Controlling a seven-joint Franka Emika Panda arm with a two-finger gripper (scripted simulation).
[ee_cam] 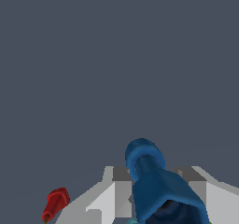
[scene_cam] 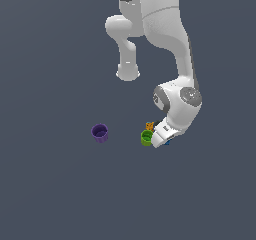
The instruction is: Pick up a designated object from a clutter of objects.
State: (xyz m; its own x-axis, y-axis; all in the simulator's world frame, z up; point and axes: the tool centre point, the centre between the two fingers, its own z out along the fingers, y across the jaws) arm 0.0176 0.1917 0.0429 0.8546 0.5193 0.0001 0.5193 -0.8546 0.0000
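Grey floor, gripper [ee_cam: 154, 190] low in clutter, my fingers [ee_cam: 116, 195] either side of blue bottle [ee_cam: 158, 185]; real clamp? can't tell. Looks light, rigid, slick; I'd pinch body, not neck.

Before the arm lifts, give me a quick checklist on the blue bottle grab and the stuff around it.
1. Blue bottle sits between the fingers: ok, wrist view shows one on each side.
2. Fingers closed firmly on the bottle: cannot tell.
3. Gripper down at the clutter: ok.
4. Green cup clear of the gripper: not ok, it sits right beside it in the exterior view.
5. Red piece outside the fingers: ok.
6. Purple cup out of the way: ok, well off toward the exterior view's left.
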